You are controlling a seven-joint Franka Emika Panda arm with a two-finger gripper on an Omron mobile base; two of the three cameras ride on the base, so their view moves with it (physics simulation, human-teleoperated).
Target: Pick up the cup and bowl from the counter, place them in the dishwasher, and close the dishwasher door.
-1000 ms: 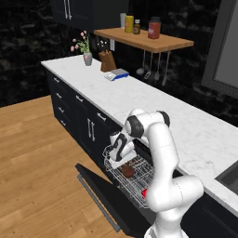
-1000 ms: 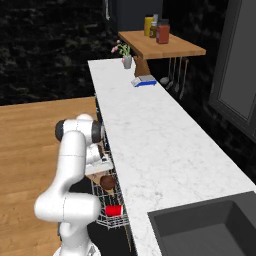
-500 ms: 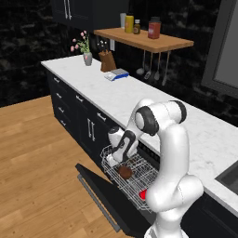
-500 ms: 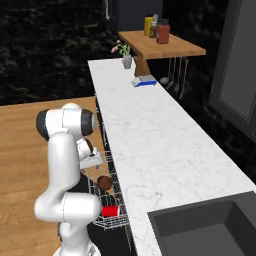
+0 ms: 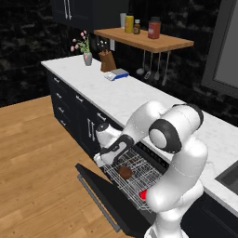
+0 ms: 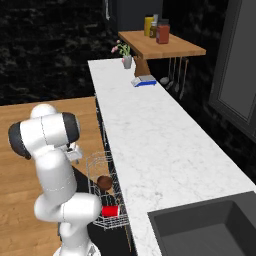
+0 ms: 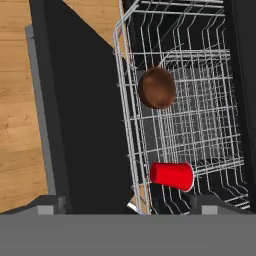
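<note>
Simulated kitchen, black cabinets, marble counter (image 5: 139,100) bare of cup and bowl. We log the bowl (image 7: 157,88) and the cup (image 7: 172,176), on its side, both in the white wire rack (image 7: 210,115) of the dishwasher (image 5: 139,186). Since half a second ago our gripper (image 5: 108,153) has drawn back from the bowl, holding nothing; finger spread we cannot tell. Remaining: the dishwasher door (image 7: 85,110), lying open.
</note>
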